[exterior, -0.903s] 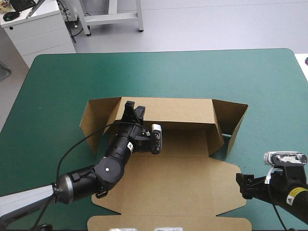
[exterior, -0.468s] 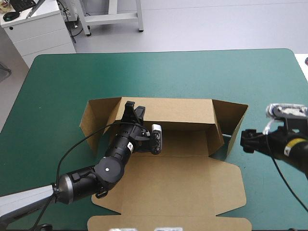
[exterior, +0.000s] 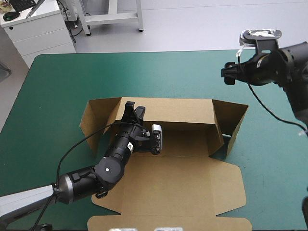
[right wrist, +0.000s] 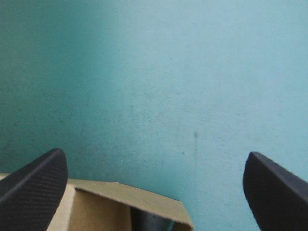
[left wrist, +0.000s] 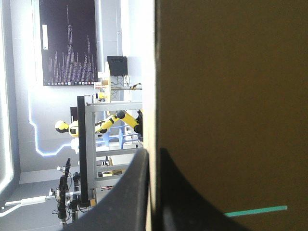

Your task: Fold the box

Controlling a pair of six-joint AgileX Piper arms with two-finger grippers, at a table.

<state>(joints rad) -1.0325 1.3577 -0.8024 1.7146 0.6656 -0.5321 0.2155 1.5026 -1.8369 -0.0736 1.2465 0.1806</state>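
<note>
Pinching rear wall of the box (exterior: 183, 183) mid-table, left gripper (exterior: 130, 109) is holding it upright; right gripper (exterior: 228, 75), spread wide, is hovering over teal-green cover (exterior: 159, 72) beyond right flap. Prob. wall-raising step; next it's needing to drop & tuck that flap.

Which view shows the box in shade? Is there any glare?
Left wrist view: the box, in the left gripper, is dark, lit from behind. High view: even light, small shadow by its right wall. Right wrist view: no glare on the cover.
</note>
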